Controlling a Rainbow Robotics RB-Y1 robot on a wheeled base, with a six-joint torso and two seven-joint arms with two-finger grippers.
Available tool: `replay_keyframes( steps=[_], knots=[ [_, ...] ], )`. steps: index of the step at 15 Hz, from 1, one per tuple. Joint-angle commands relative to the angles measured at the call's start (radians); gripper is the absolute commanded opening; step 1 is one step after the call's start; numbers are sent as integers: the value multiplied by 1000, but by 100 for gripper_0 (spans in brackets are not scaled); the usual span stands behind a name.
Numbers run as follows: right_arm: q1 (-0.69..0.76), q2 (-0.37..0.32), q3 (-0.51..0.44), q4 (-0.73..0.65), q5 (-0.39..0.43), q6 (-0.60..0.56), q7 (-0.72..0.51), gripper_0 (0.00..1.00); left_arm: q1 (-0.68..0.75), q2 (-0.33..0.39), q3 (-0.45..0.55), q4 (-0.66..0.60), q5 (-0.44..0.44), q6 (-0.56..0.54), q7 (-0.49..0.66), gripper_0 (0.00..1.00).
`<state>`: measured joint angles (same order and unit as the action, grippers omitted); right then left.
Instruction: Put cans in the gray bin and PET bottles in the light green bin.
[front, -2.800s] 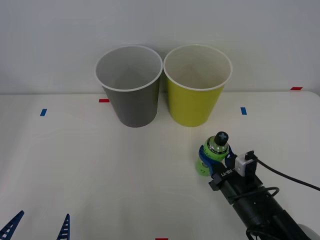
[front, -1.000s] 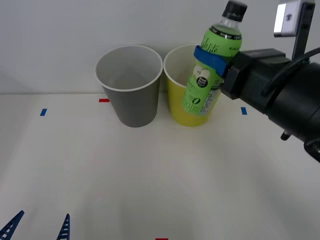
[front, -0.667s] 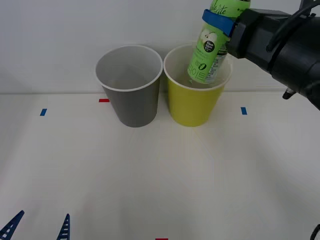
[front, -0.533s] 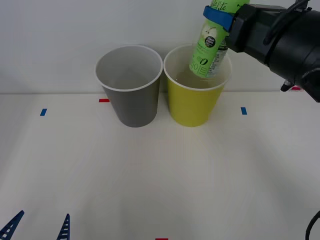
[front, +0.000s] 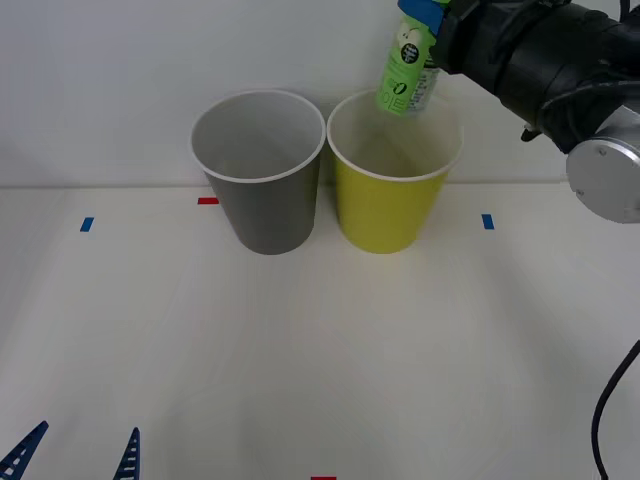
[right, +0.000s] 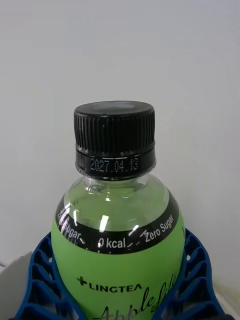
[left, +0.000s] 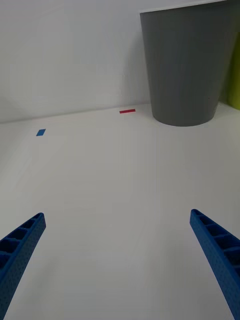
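The PET bottle (front: 405, 72) is up in the air, right above the far side of the light green bin (front: 390, 210). It is tipped a little, with its bottom end pointing down at the open mouth of the bin. The bottle does not touch the bin. It has a bright green label with white marks. In the right wrist view the bottle (right: 117, 250) is very close, and I can see its black screw cap (right: 114, 135) on top.

The right pincer (front: 428, 12) holds the bottle around its middle. Its blue ribbed fingers (right: 42, 285) press on both sides of the green label. The big black arm (front: 540, 55) reaches in from the right, high over the counter (front: 320, 350).

The light green bin stands on the far part of the white counter. It has a white rim and a pale inside. The gray bin (front: 262, 195) stands just beside it on the left, and they look the same size. They are so close I cannot tell if they touch.

The left pincer (front: 75, 455) sits low at the near left edge of the counter. Its two blue fingers (left: 20, 250) are spread wide and hold nothing. From the left wrist view the gray bin (left: 187, 65) is fairly close.

Small blue (front: 87, 224) and red (front: 208, 201) tape marks are stuck on the counter.
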<state>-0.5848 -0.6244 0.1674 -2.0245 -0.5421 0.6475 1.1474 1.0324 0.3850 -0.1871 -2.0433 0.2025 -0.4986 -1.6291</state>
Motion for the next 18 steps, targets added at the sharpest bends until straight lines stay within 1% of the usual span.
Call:
replay_keyframes(
  steps=[1,6,7,9,12,13,14,15,16,18],
  knots=[
    [-33,2,50,89,59,-72,12,0,0,0,0,0,0,0,0,100],
    [-66,2,69,144,71,-77,20,0,0,0,0,0,0,0,0,100],
    [-69,3,77,153,85,-77,25,0,0,0,0,0,0,0,0,100],
    [-70,3,86,159,100,-77,28,0,0,0,0,0,0,0,0,100],
    [-70,3,89,159,100,-77,29,0,0,0,0,0,0,0,0,100],
    [-70,3,89,159,100,-77,29,23,0,0,0,0,0,0,0,100],
    [-70,5,89,159,100,-77,29,71,0,0,0,0,0,0,0,100],
    [-70,8,89,158,100,-77,29,85,0,0,0,0,0,0,0,100],
    [-70,8,89,156,100,-77,29,93,0,0,0,0,0,0,0,100],
    [-67,9,87,132,117,-77,37,94,0,0,0,0,0,0,0,100]
  ],
)
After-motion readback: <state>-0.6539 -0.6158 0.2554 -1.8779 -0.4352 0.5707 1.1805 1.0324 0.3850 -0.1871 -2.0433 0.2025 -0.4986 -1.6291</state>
